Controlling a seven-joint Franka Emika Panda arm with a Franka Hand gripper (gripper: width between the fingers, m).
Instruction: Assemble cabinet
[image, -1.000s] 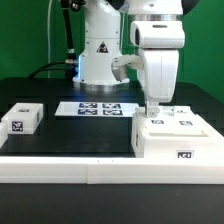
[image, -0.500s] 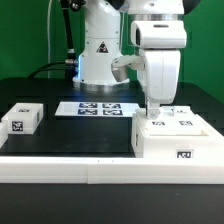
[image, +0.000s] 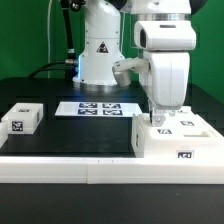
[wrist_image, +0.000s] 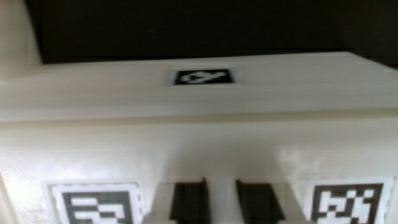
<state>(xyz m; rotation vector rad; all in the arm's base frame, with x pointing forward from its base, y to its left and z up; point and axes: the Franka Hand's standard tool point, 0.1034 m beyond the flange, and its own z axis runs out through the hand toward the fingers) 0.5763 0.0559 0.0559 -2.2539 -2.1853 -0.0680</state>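
Note:
The white cabinet body (image: 178, 148) stands at the exterior view's right, near the front edge of the black table. My gripper (image: 158, 113) points straight down onto its top, where a white tagged panel (image: 180, 125) lies. In the wrist view the two dark fingers (wrist_image: 183, 203) stand close together with a narrow white strip between them, and my gripper (wrist_image: 217, 205) looks shut on that panel (wrist_image: 196, 150). Marker tags sit on either side of the fingers. A small white boxy part (image: 22, 118) with a tag lies at the left, far from the gripper.
The marker board (image: 98, 108) lies flat at the middle back, in front of the robot base (image: 98, 55). A white rim (image: 70, 165) runs along the table's front edge. Bare black mat lies between the left part and the cabinet body.
My gripper has shifted a little to the exterior view's right, and the tags on the cabinet's top moved right with it. The body's front tag stayed put.

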